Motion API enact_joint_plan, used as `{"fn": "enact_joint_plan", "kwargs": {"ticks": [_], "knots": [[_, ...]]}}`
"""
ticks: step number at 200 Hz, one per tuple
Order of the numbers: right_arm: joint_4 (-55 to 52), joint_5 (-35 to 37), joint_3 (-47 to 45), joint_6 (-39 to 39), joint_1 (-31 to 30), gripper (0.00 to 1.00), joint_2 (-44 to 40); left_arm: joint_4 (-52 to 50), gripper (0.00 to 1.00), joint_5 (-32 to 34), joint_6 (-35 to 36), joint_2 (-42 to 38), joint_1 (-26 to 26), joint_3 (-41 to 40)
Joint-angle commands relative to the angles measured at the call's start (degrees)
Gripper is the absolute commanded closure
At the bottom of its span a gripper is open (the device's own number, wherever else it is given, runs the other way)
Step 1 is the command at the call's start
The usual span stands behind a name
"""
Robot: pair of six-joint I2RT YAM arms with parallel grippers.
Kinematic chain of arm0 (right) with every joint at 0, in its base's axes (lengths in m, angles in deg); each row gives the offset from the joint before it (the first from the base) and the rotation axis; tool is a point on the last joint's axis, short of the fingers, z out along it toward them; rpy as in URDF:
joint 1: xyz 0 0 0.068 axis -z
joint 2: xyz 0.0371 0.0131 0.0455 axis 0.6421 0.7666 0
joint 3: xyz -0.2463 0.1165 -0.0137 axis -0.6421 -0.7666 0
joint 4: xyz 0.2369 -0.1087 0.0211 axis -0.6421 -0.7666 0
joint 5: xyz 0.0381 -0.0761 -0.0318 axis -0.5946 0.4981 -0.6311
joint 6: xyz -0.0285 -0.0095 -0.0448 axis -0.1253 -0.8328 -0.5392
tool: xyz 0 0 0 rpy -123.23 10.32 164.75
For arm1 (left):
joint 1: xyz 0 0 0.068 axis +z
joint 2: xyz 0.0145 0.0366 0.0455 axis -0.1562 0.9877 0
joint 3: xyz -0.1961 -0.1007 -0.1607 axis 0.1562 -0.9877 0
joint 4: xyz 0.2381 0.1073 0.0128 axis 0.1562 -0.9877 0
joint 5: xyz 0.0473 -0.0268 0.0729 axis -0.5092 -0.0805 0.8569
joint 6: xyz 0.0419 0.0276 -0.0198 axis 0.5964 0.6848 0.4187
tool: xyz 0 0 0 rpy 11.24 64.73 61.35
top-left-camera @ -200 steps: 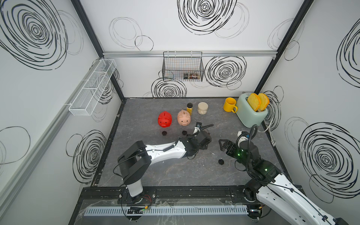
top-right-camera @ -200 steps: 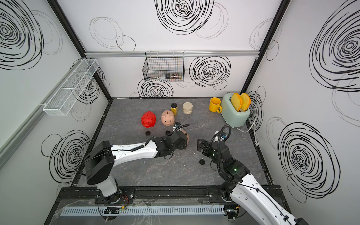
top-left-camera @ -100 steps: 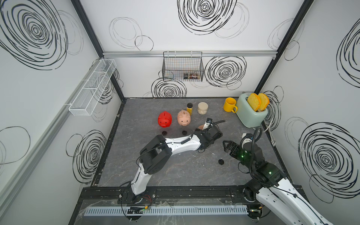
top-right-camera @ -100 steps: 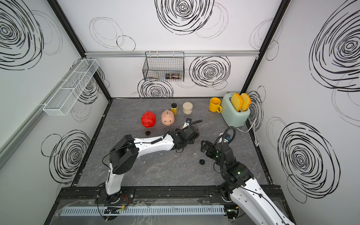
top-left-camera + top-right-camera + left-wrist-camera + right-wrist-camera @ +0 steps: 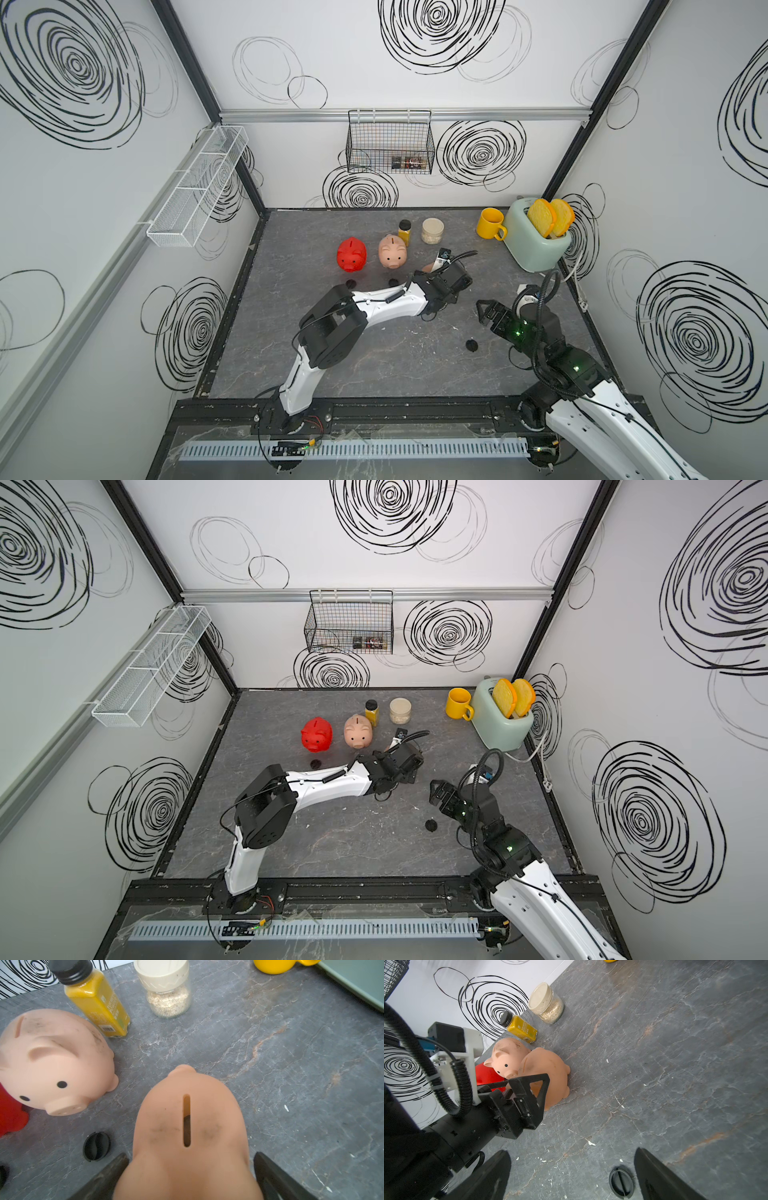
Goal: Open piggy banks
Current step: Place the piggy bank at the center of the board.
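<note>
Your left fingers (image 5: 110, 1174) grip the peach piggy bank (image 5: 187, 1118); right fingers (image 5: 492, 1174) wide, empty, near a black plug (image 5: 621, 1183).

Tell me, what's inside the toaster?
Two yellow toast slices stand in the slots of the toaster, and their tops stick out. Their lower halves are hidden inside. Anything else down in the slots cannot be seen.

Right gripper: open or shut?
Open. The right gripper has its jaws wide apart in its wrist view, gripping nothing; a black plug lies on the table below.
</note>
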Motion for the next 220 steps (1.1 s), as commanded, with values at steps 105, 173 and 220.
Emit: {"fn": "enact_joint_plan", "kwargs": {"ticks": [105, 173, 220], "knots": [[6.2, -9.1, -2.0, -6.6, 3.7, 0.03, 8.8, 20.6, 0.04, -24.8, -0.8, -32.2, 6.5, -28.2], [17.4, 2.8, 1.1, -9.2, -10.1, 0.01, 20.0, 44.9, 0.04, -40.6, -4.2, -54.3, 17.3, -61.2], [21.1, 3.9, 7.9, -9.2, -13.9, 0.01, 35.7, 54.2, 0.04, -48.2, -4.5, -54.8, 24.0, -70.8]]}}
